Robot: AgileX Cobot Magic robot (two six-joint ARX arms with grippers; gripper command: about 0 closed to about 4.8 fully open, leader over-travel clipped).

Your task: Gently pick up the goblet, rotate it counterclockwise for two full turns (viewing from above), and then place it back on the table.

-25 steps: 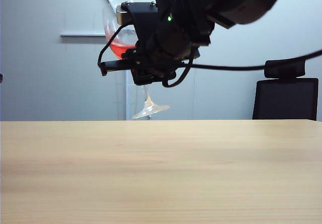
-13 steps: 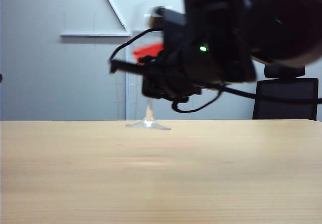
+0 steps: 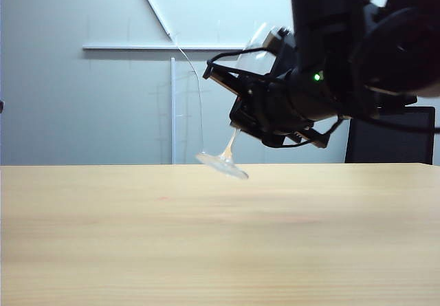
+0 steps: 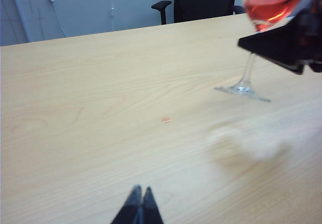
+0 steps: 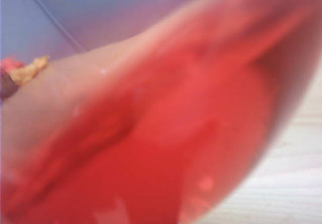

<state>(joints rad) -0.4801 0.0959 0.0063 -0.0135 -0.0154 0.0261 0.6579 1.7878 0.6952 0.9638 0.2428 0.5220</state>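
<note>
Left gripper (image 4: 139,206): black, 2 fingertips pressed together with nothing between them, hanging low over the near part of the table, well apart from the glass.

Table (image 3: 137,237): wide, light beige wood-grain top, smooth; small reddish speck (image 4: 165,119) on the surface between the left gripper and the glass.

Goblet (image 3: 224,160): tall clear wine glass with thin stem and round flat foot, tilted, bowl leaning toward the right arm, foot swung out to the left. Foot raised above the table in the exterior view, near the far edge; soft shadow under it in the left wrist view. Red liquid (image 4: 274,2) in the bowl, slanted with the tilt. In the right wrist view, bowl (image 5: 166,133) filling nearly the whole picture as a red blur, a strip of table at one corner.

Right gripper (image 3: 258,89): black, at the upper right of the exterior view, clamped around the top of the goblet's stem, carrying it in the air; black finger (image 4: 279,45) seen just under the bowl in the left wrist view.

Black office chair (image 3: 388,137): behind the table, far right, partly hidden by the right arm.
</note>
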